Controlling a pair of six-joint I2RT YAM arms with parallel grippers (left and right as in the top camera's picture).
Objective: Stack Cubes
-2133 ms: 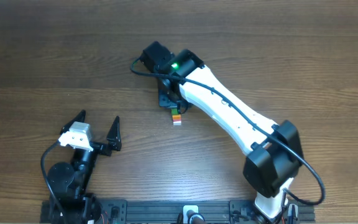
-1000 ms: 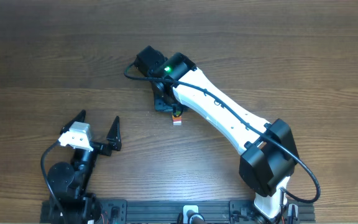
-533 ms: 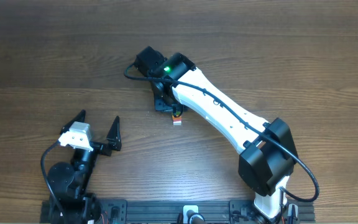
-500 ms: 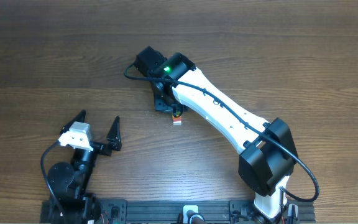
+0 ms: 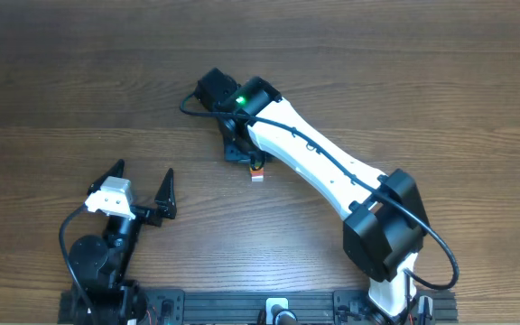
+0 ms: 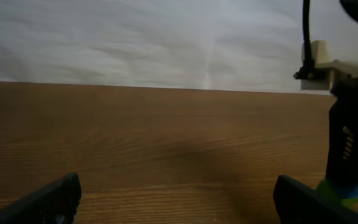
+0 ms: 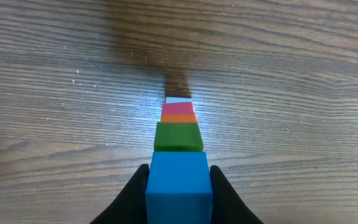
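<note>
1. Over the last two seconds your right arm has drifted across over the stack point(image 5: 257, 173). In the top view the green cube that showed beside the wrist is now covered, and only the lower orange and white cubes peek out.
2. In the last half second the wrist has barely shifted. Only the elbow has crept a little, so the arm looks settled rather than travelling.
3. I read that as alignment done and the placing step at hand. The stack already stands on the surface point(image 5: 404, 81) with four cubes: green on top, then orange, pink and white at the bottom. The cube you carry would be the fifth.
4. Your right tool point(image 7: 179, 194) is clamped on the blue cube point(image 7: 178, 180), with one finger pressed to each of two opposite sides.
5. In the right wrist view the blue cube sits directly above the stack, over the green cube point(image 7: 178, 137). Its sides run roughly parallel to the cubes below.
6. You cannot tell from these views whether the blue cube already rests on the green one or hangs just above it. Judge that before you release.
7. Your left tool point(image 5: 143, 170) is spread wide and holds nothing. It is parked well apart from the stack, back near its own base.
</note>
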